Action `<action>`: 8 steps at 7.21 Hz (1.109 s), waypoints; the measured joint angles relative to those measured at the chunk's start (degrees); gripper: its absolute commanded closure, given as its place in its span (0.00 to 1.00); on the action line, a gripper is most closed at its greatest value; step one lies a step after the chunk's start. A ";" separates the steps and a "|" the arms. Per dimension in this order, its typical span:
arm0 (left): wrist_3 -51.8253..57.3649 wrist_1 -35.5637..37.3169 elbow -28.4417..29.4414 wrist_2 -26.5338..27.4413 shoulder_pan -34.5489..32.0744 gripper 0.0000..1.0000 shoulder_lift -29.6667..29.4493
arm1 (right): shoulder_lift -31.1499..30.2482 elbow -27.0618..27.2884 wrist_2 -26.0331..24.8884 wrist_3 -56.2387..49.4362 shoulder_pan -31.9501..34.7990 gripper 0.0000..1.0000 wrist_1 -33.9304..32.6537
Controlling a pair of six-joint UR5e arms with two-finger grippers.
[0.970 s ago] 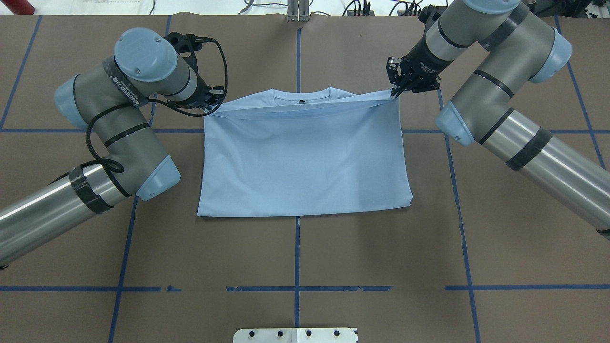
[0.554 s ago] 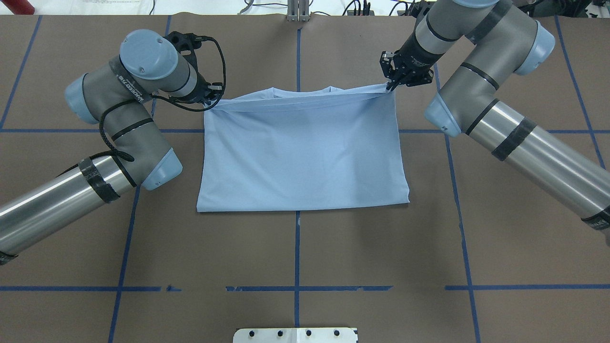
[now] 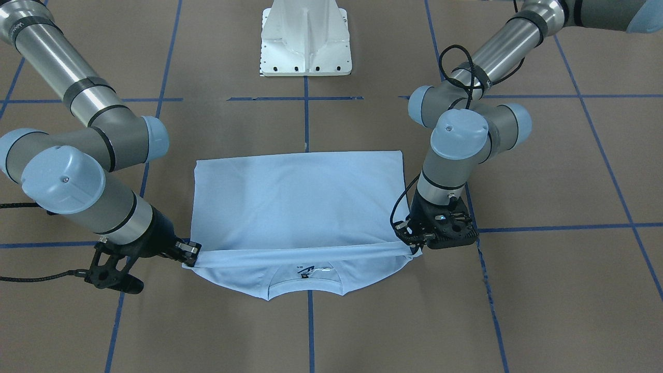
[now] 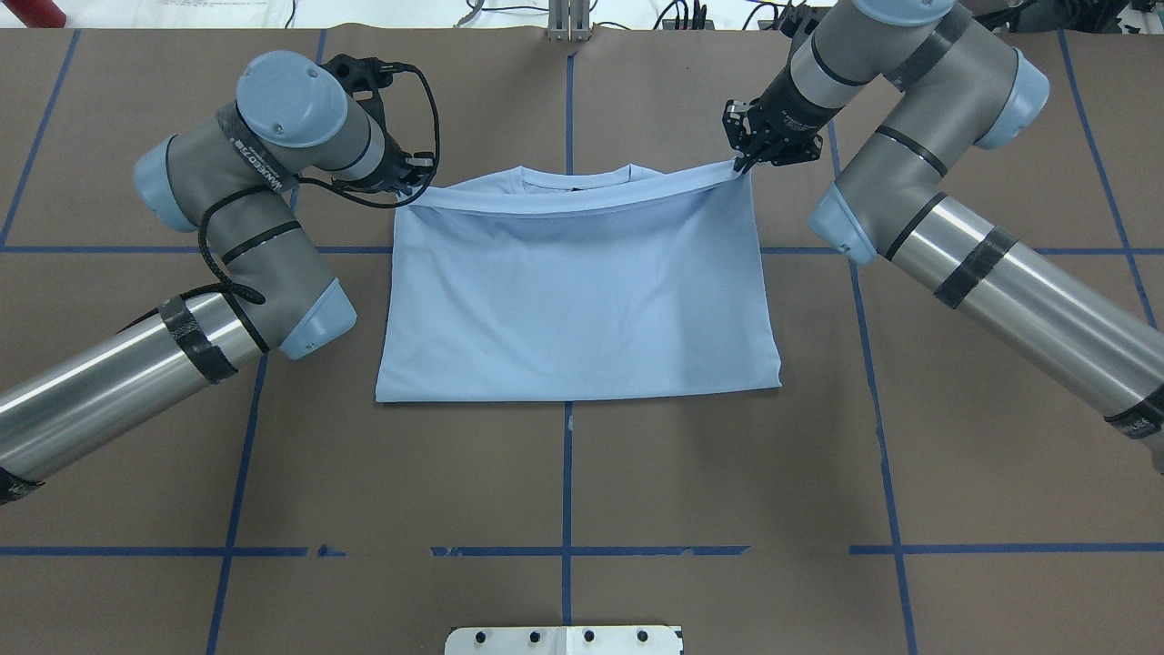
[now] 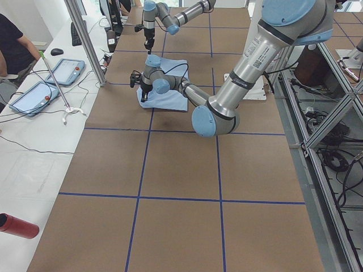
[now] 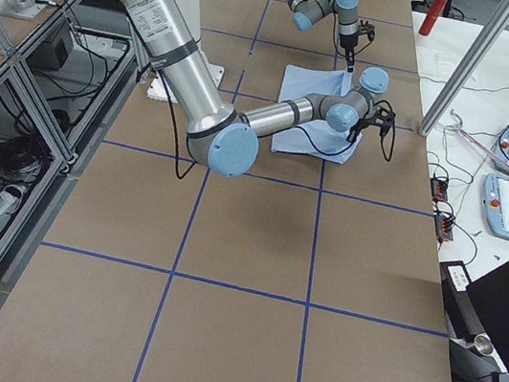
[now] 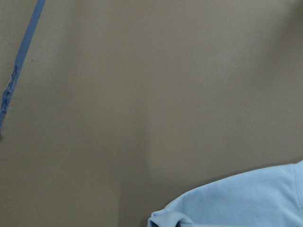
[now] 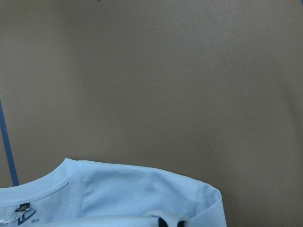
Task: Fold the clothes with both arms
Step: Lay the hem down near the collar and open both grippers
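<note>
Brown papered counter (image 4: pixel 682 473) carries a light blue short-sleeved T-shirt (image 4: pixel 582 300); black left gripper (image 4: pixel 411 185) at ten o'clock and right gripper (image 4: pixel 744 166) at two clamp its hem; I'd advance both evenly, taut.

The near left arm (image 5: pixel 249 62) — big and grey — bends across the brown surface (image 5: pixel 181 170) to a blue shirt (image 5: pixel 170 102). Its end effector (image 5: pixel 142 96) is down at the shirt's near edge. The small, far right arm (image 5: pixel 181 14) points its end effector (image 5: pixel 148 48) down at the far edge. A person (image 5: pixel 14 48) is at the side, near two tablets (image 5: pixel 34 96). A red bottle (image 5: pixel 17 225) lies in the near corner.
</note>
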 measured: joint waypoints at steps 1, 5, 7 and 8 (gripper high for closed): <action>-0.09 0.01 -0.02 0.00 0.10 0.13 -0.10 | -0.19 0.08 0.02 -0.08 -0.19 0.69 0.07; 0.06 0.05 0.09 0.07 0.29 0.00 -0.13 | -1.09 0.07 -0.50 -0.69 -0.94 0.00 1.29; 0.08 0.20 -0.21 0.01 0.26 0.00 -0.15 | -4.12 2.19 -0.47 -0.76 -1.64 0.00 5.90; -0.02 0.37 -0.48 0.00 0.22 0.00 -0.16 | -8.25 7.12 -0.63 -0.41 -2.71 0.00 7.12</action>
